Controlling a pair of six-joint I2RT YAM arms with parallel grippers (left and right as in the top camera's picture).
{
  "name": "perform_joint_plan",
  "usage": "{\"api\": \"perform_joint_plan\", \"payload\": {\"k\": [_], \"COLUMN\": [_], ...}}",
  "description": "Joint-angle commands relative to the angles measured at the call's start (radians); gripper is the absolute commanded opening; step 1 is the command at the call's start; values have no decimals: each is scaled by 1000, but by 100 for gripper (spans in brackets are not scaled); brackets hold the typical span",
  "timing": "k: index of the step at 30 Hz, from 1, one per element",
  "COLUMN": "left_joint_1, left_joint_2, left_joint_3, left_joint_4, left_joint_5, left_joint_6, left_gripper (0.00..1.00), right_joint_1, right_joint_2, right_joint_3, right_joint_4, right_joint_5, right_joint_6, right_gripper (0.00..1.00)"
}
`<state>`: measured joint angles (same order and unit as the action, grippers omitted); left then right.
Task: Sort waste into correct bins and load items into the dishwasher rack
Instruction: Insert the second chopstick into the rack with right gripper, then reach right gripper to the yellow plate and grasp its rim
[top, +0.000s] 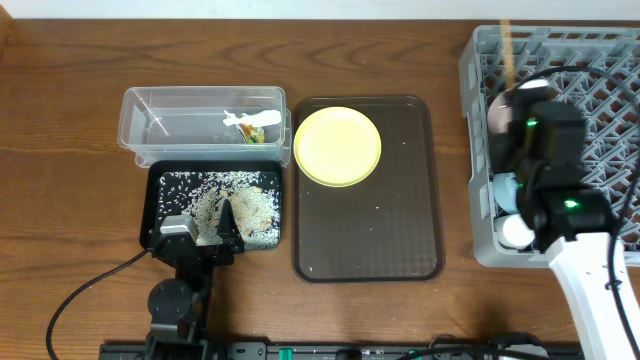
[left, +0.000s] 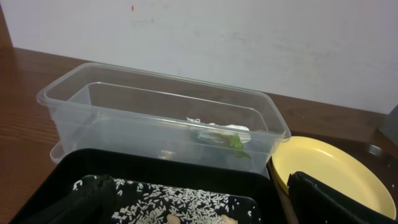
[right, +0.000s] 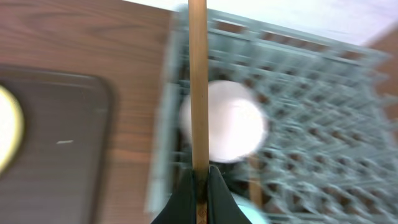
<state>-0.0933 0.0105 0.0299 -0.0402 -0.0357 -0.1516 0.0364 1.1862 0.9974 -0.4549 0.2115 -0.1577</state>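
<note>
currently the right claw (right: 199, 177) is clamped on one chopstick (right: 198, 81), which points to 12 o'clock from the jaws, above the rack (right: 311, 93) at the table's 3 o'clock edge. a white bowl (right: 227, 121) lies directly beneath. to place well: shift the stick clear of the bowl, align it with a lattice cell, lower until supported, then release. the wrist view is blurred, so the exact cell cannot be told. left claw (top: 208, 225) stands wide open and empty over the black tray (top: 155, 205) at 8 o'clock. plate (top: 337, 146) sits on the brown tray (top: 400, 230).
</note>
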Motion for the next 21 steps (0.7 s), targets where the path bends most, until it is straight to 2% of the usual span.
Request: {"api": "perform_joint_plan", "payload": {"k": [1,7,12,15,19,21], "left_joint_1": [5,5,5,5,5,5], "left_joint_2": [-6,-6,-6,-6,-6,-6], "left_joint_3": [-26,-26,-26,-26,-26,-26], "left_joint_4": [-26,-26,-26,-26,-26,-26], "left_joint_5": [-8,-8,-8,-8,-8,-8], "left_joint_6": [17,17,17,17,17,17], "left_gripper": [90,90,90,90,90,90], "right_joint_1": [-95,-229,-273,-275,-266,-249], "right_joint_2": [36,187,301,333,299,258], "right_joint_3": [6,6,6,6,12,16], "right_joint_4": [18,96,111,115,126,126], "right_joint_5": [20,21,25,102,127,113], "right_joint_6": [-80,-80,-87,-84,-80,-63], "right_gripper": [1,1,1,2,38,51]}}
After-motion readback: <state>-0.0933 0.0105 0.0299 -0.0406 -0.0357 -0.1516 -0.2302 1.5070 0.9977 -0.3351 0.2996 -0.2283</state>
